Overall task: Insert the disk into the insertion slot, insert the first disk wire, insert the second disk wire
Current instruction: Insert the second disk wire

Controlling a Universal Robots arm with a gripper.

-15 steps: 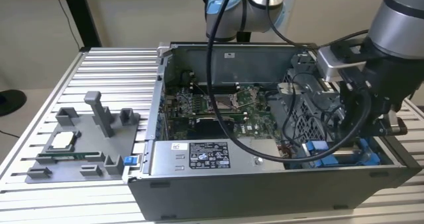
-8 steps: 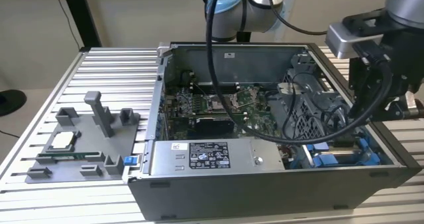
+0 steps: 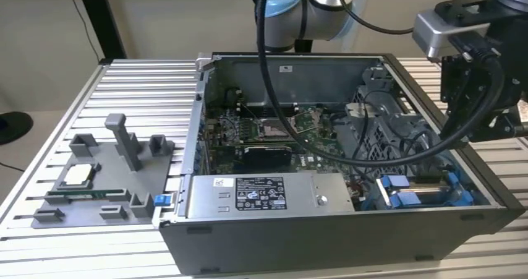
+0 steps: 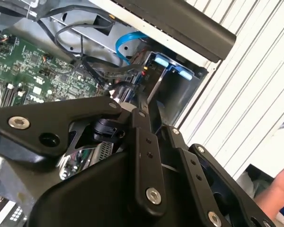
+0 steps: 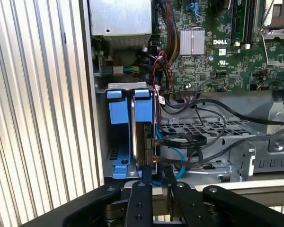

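An open computer case [image 3: 330, 229] lies on the slatted metal desk [image 3: 132, 81], motherboard [image 3: 272, 127] exposed in its middle. The insertion slot [image 3: 425, 192] sits in the lower right of the exterior frame, at the case's near corner, marked by blue plastic clips. In the first wrist view the slot [image 5: 118, 156] stands at centre, and the disk [image 5: 144, 146] is upright on edge inside it, beside the blue clips. The tool [image 5: 155, 182] reaches down from the lower edge of that frame, its two black fingers [image 5: 146, 176] open near the disk's edge, not gripping it. Black and blue cables [image 5: 189, 142] run just beside the slot. The power supply [image 3: 268, 195] lies at the case's near side. At lower left of the exterior frame a grey fixture tray [image 3: 99, 180] with upright posts rests on the desk. A person's hand [image 4: 279, 187] shows at the lower right of the second wrist view.
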